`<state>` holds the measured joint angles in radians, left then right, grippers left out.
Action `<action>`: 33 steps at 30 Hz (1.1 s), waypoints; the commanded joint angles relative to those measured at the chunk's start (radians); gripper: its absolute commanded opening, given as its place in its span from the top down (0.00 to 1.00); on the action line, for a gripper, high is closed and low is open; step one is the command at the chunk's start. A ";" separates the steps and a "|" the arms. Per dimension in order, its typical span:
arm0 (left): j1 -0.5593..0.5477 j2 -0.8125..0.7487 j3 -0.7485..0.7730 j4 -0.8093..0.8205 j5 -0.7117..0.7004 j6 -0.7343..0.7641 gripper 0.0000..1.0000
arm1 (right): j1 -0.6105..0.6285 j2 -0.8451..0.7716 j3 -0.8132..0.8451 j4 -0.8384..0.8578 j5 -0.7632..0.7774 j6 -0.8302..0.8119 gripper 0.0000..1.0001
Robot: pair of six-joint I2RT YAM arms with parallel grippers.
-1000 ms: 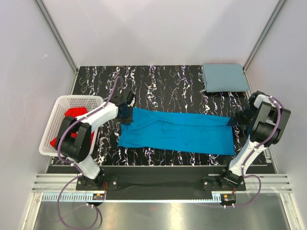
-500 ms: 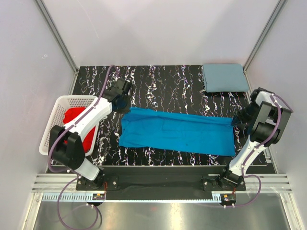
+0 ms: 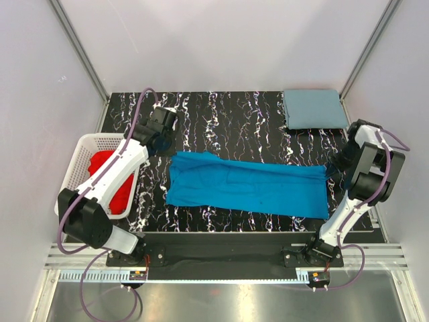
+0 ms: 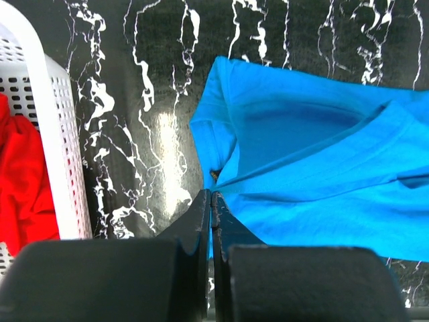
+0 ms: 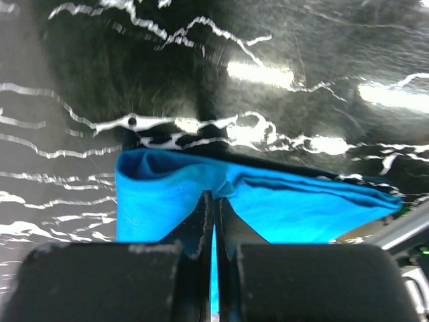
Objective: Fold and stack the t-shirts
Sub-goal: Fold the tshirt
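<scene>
- Now the left gripper (image 4: 210,201) is clamped shut on the bright blue t-shirt (image 3: 248,184), its far-left corner held up at the tips.
- At its own tips the right gripper (image 5: 214,198), closed tight, pinches that shirt's edge.

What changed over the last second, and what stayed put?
The left gripper, shut, lifted the blue t-shirt's far-left corner, farther back and left, toward the basket. That corner is now held up off the table. The right gripper stays pinched on the shirt's right end and has barely shifted. The folded grey-blue t-shirt, basket and red t-shirts are unchanged.
</scene>
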<state>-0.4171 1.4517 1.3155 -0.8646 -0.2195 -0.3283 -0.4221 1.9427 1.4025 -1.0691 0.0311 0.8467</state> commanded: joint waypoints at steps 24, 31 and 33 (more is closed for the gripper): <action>-0.003 0.048 -0.259 0.029 0.131 0.100 1.00 | 0.043 -0.235 -0.221 0.101 0.185 -0.107 0.95; -0.014 0.053 -0.245 -0.007 0.066 0.087 0.73 | 0.042 -0.278 -0.221 0.031 0.151 -0.109 0.79; -0.014 0.042 -0.216 -0.034 0.048 0.087 0.68 | 0.042 -0.294 -0.211 -0.001 0.145 -0.110 0.76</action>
<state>-0.4274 1.5200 1.0534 -0.8711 -0.1200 -0.2451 -0.3794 1.7203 1.1748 -1.0122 0.1711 0.7372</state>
